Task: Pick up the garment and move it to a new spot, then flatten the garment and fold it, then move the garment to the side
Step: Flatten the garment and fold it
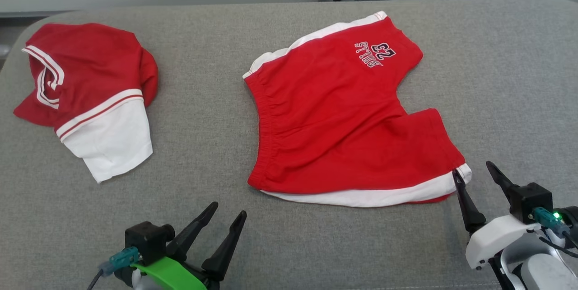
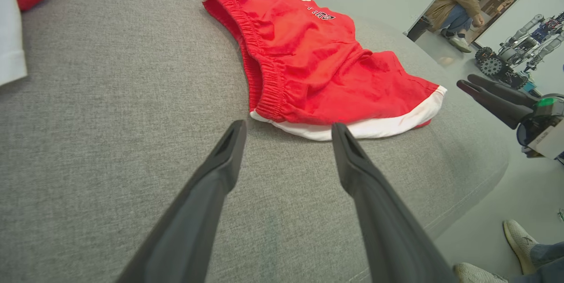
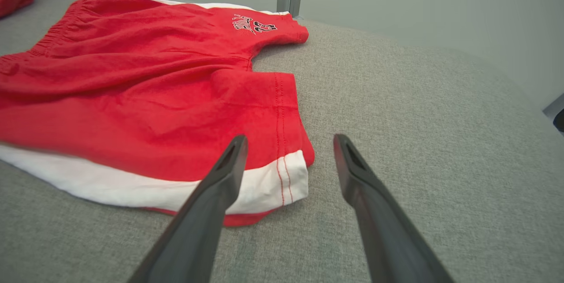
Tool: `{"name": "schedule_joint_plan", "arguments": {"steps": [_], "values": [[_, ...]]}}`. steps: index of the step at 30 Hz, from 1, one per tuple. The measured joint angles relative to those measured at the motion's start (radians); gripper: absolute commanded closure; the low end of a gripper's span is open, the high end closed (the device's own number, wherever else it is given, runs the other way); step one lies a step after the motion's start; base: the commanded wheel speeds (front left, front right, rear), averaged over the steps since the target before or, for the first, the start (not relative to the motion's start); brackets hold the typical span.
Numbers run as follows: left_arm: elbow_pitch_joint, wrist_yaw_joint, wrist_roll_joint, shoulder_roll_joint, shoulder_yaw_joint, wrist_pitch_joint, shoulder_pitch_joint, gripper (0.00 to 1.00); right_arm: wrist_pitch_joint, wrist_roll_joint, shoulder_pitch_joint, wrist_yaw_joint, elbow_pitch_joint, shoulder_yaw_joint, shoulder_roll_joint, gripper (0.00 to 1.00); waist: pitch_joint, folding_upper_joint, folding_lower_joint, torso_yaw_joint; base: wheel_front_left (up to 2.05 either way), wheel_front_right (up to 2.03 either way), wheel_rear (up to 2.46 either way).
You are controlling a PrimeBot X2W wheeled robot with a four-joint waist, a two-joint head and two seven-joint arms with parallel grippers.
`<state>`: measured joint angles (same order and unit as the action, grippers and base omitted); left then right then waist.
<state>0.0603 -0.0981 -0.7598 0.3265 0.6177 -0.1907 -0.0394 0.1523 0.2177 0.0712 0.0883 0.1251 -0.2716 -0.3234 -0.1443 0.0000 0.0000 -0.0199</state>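
The garment point(image 1: 90, 82) lies crumpled at the far left of the grey padded surface, red with a white sleeve and red-white striped trim. A corner of the garment point(image 2: 11, 31) shows at the left wrist view's upper left. My left gripper point(image 1: 229, 208) is open and empty near the front edge, well right of and nearer than the garment. In its own view the left gripper point(image 2: 287, 125) points at bare fabric. My right gripper point(image 1: 472, 168) stands open and empty at the lower right, far from the garment. The right gripper point(image 3: 289, 138) straddles a hem corner of red shorts.
Red shorts point(image 1: 343, 118) with white side stripes and black lettering lie flat in the middle. The grey surface point(image 1: 203, 100) drops off at a rounded right edge point(image 2: 484, 177). Beyond it a person point(image 2: 458, 5) crouches, a shoe point(image 2: 520, 239) is near, and another robot point(image 2: 511, 53) stands.
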Motion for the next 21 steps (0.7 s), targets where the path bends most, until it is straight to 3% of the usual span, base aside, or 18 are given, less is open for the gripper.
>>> {"name": "schedule_joint_plan", "arguments": {"steps": [12,19,20,21], "values": [[0.098,-0.016,0.007,-0.009,0.03,0.014,-0.105,0.0,-0.017,-0.004,-0.091,-0.009,0.129,-0.012,0.033,0.0,-0.111,0.0,0.0,0.017,0.0,0.0,0.0],[0.135,-0.025,0.007,-0.025,0.058,0.014,-0.147,0.0,-0.02,0.004,-0.111,-0.037,0.181,-0.035,0.052,0.0,-0.122,0.0,0.0,0.027,0.0,0.0,0.0],[0.141,-0.025,0.007,-0.027,0.062,0.014,-0.152,0.0,-0.018,0.004,-0.117,-0.038,0.186,-0.037,0.056,0.12,-0.122,0.0,0.0,0.028,0.0,0.0,0.0],[0.149,-0.025,0.007,-0.027,0.066,0.014,-0.156,0.0,-0.017,0.004,-0.124,-0.039,0.192,-0.038,0.06,0.38,-0.122,0.0,0.0,0.029,0.0,0.0,0.0]]}}
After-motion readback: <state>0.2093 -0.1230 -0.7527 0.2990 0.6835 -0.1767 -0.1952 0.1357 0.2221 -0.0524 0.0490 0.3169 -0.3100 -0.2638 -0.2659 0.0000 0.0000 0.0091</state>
